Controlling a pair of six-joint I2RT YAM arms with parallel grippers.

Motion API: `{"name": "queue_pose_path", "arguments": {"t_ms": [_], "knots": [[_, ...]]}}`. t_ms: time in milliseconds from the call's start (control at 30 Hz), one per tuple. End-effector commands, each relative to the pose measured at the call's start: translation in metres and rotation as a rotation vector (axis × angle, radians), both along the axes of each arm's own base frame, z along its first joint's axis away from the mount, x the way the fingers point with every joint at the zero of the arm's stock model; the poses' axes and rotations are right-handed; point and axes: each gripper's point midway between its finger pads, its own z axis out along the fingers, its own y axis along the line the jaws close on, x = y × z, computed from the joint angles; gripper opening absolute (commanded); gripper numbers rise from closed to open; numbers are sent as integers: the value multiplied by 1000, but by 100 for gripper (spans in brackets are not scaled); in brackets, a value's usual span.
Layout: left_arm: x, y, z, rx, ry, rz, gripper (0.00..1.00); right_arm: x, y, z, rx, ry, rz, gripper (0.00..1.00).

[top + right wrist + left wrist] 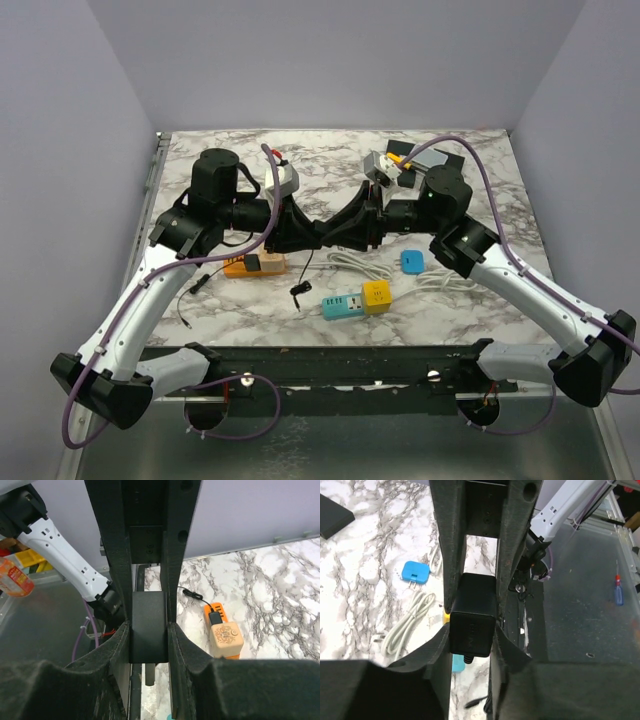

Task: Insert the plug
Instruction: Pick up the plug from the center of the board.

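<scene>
Above the grey-veined marble table (480, 290), the left gripper (317, 236) and right gripper (337, 232) meet tip to tip, both clamped on 1 boxy, matte black plastic plug (472, 615); its embossed lettering is unreadable.

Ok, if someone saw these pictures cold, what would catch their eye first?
The left end effector and the right end effector meet tip to tip above the middle of the marble table, both clamped on one black adapter. Under them lie bright things: an orange power strip to the left, a teal strip carrying a yellow cube near the front edge, and a blue plug to the right.
</scene>
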Motion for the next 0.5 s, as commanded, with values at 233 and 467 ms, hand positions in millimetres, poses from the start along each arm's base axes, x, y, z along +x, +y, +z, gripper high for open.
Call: {"name": "queue_pose_path", "arguments": {"t_ms": [233,467], "knots": [[-10,0,18,-37,-72,-48,0,-8,0,-5,-35,23,49,50],[-6,7,-4,23,-103,-12,0,-15,-12,-3,-130,-24,62,66]]}}
